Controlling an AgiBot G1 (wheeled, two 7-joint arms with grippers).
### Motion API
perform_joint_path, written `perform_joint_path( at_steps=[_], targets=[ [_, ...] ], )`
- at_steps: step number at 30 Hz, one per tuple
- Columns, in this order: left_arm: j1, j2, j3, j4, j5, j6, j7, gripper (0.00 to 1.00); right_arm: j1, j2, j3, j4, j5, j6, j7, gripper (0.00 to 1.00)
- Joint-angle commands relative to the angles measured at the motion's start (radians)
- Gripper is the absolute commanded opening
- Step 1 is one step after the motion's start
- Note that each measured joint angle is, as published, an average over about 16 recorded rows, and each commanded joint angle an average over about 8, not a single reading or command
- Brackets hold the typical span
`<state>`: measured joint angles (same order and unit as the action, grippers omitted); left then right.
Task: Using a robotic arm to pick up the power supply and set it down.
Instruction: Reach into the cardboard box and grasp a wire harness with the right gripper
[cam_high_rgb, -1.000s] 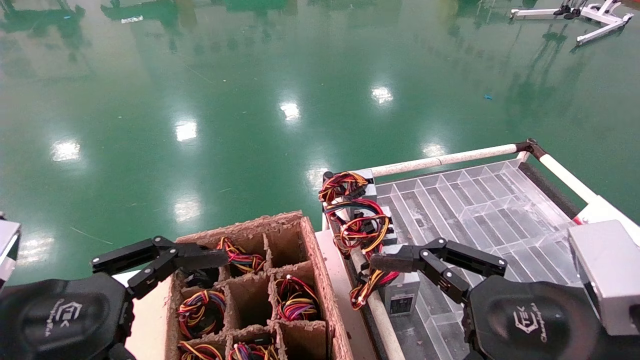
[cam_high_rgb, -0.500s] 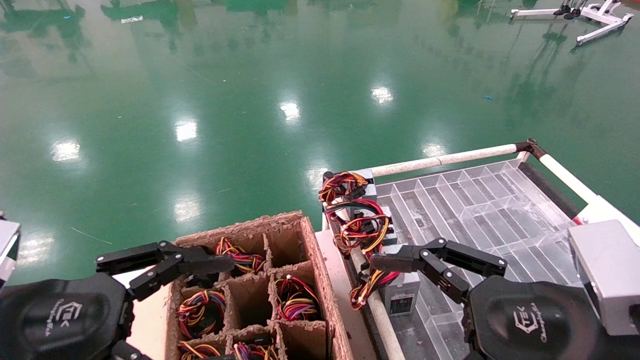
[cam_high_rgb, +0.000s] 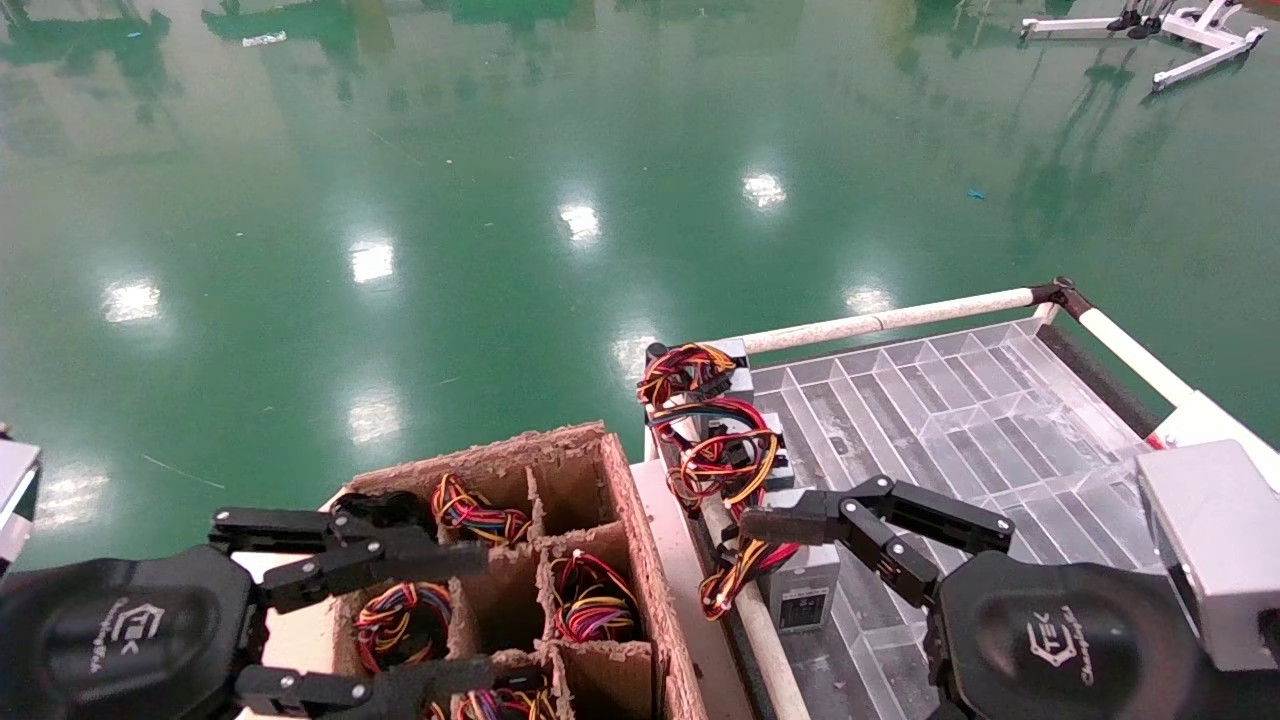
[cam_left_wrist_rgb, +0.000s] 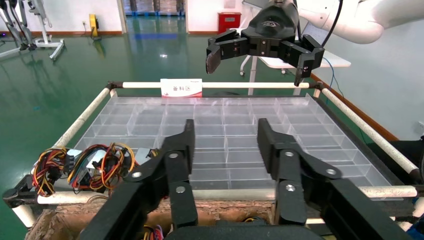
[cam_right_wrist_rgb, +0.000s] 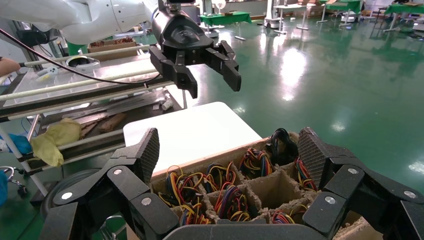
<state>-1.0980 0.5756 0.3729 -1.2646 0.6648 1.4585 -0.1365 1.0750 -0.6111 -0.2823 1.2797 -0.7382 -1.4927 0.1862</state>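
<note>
Power supplies stand in a cardboard box (cam_high_rgb: 640, 540) with dividers; mostly their bunches of red, yellow, orange and purple wires show. One bunch (cam_high_rgb: 405, 618) lies below my left gripper (cam_high_rgb: 497, 617), which is closing over the box with nothing between its fingers. In the right wrist view the same bunches (cam_right_wrist_rgb: 227, 195) fill the compartments, and the left gripper (cam_right_wrist_rgb: 214, 86) hangs above them on its white arm. My right gripper (cam_right_wrist_rgb: 230, 150) is open and empty, with one of its fingers (cam_high_rgb: 800, 520) over the near left part of a clear tray (cam_high_rgb: 950, 400).
Grey boxes with red, yellow and black wires (cam_high_rgb: 715, 440) sit along the clear divided tray's left edge, one (cam_high_rgb: 805, 590) nearest me. White rails (cam_high_rgb: 880, 320) frame the tray. Green floor lies beyond. A white table top (cam_right_wrist_rgb: 190, 132) borders the cardboard box.
My left gripper has partly closed over the cardboard box, and its second finger has come into the head view. The right gripper has not moved.
</note>
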Motion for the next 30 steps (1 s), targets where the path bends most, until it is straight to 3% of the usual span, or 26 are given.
perform_joint_path(
  at_steps=[1,6,10,22,24,29,30],
  targets=[
    [0.0,0.0,0.0,0.0,0.0,0.0,0.0,0.0,0.0,0.0,0.002,0.002,0.005,-0.002,0.0,1.0],
    [0.0,0.0,0.0,0.0,0.0,0.0,0.0,0.0,0.004,-0.005,-0.021,-0.013,-0.052,0.019,0.003,1.0],
    [0.0,0.0,0.0,0.0,0.0,0.0,0.0,0.0,0.033,-0.037,-0.068,-0.037,-0.163,0.062,0.008,1.0],
    [0.0,0.0,0.0,0.0,0.0,0.0,0.0,0.0,0.224,-0.259,-0.247,-0.165,-0.523,0.153,-0.009,0.97],
    [0.0,0.0,0.0,0.0,0.0,0.0,0.0,0.0,0.254,-0.299,-0.274,-0.193,-0.572,0.16,-0.021,0.82],
    [0.0,0.0,0.0,0.0,0.0,0.0,0.0,0.0,0.313,-0.39,-0.329,-0.262,-0.675,0.186,-0.055,0.21],
    [0.0,0.0,0.0,0.0,0.0,0.0,0.0,0.06,0.322,-0.406,-0.337,-0.276,-0.69,0.193,-0.063,0.11]
  ],
)
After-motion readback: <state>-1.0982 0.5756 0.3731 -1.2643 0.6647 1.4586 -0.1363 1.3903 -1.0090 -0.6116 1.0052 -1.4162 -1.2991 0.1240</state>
